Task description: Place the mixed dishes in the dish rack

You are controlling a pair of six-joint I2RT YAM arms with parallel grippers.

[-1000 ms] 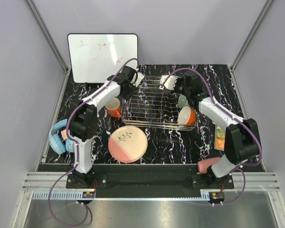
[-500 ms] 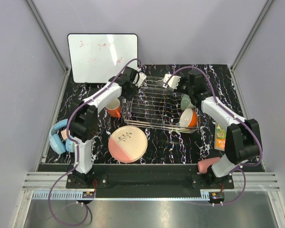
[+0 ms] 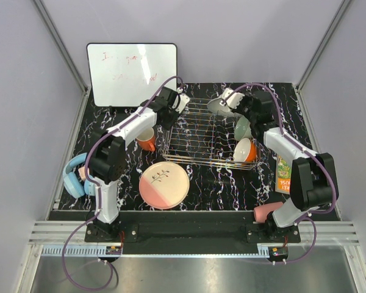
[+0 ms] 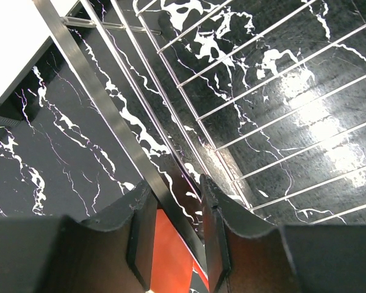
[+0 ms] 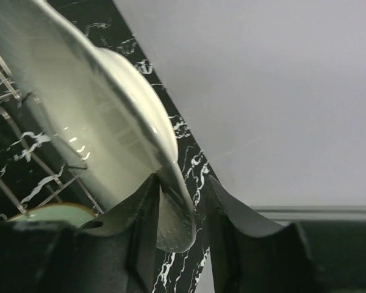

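**End Effector Status**

Left end effector is clamped on the far-left rim of the dish rack. White fluted-rim plate leans at the rack's far-right corner, its edge inside the parted right end effector.

The rack is bare metal wire, bright and shiny. The table is glossy black with white marble veining and mirrors the lights. The far-right white plate looks like smooth, glossy glazed ceramic. The whiteboard is smooth.
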